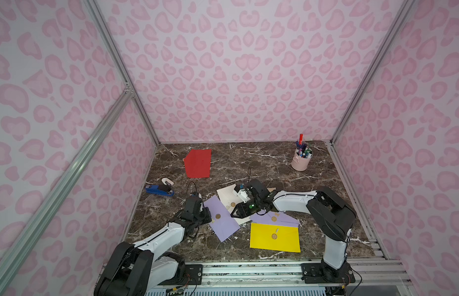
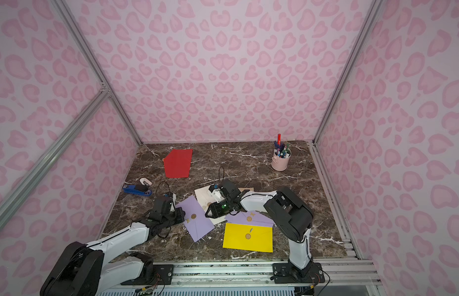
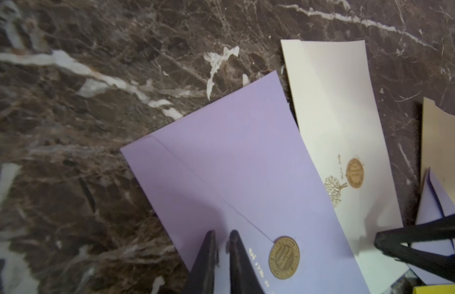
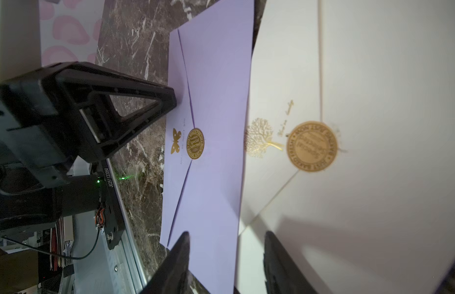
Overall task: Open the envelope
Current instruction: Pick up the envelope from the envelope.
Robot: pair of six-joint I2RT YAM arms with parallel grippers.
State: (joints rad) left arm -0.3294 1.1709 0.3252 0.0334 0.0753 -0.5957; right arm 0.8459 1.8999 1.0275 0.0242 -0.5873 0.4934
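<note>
A lilac envelope (image 1: 223,225) (image 3: 234,152) lies slanted on the marble table, its flap held down by a round gold seal (image 3: 284,257). My left gripper (image 3: 223,244) (image 1: 208,216) rests its tips on this envelope just beside the seal. Its jaws stand a narrow slit apart with only lilac paper showing between them. My right gripper (image 4: 227,244) (image 1: 233,214) is open and hovers low over the line where the lilac envelope meets a white envelope (image 4: 373,101) (image 1: 227,193). The white one also carries a gold seal (image 4: 312,146).
A second lilac envelope (image 1: 282,217) and a yellow envelope (image 1: 274,242) lie under the right arm. A red envelope (image 1: 198,163) sits at the back left. A pink cup of pens (image 1: 302,161) stands at the back right, and a blue stapler (image 1: 159,191) near the left wall.
</note>
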